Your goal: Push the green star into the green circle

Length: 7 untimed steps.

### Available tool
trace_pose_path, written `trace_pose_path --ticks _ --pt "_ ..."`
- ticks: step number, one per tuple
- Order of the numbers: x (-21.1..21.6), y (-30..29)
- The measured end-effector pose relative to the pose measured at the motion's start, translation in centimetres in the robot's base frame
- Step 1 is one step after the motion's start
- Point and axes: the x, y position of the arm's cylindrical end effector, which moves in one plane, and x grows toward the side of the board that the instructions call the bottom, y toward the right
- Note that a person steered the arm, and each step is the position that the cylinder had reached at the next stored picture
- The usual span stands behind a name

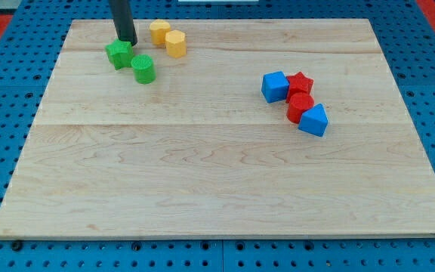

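The green star [118, 54] lies near the view's top left of the wooden board. The green circle [143, 69], a short cylinder, sits just to its lower right, touching or nearly touching it. My tip [128, 41] is the end of a dark rod coming down from the view's top. It stands right at the star's upper right edge, between the star and the yellow blocks.
Two yellow blocks [159, 32] [176, 44] sit side by side right of my tip. At the view's right a blue cube [275, 86], a red star [300, 83], a red circle [300, 106] and a blue block [313, 120] form a cluster. The board [217, 174] has blue pegboard around it.
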Motion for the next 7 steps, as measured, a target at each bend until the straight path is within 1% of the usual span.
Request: trace_pose_path --ticks 1,2,3,4,5,6,7 --pt "-1.9 -0.8" --pt "-1.9 -0.8" --pt "-1.9 -3.9" --pt "-1.9 -5.1" --pt "-0.7 -5.1" --pt "1.2 -3.8" --pt "1.2 -3.8"
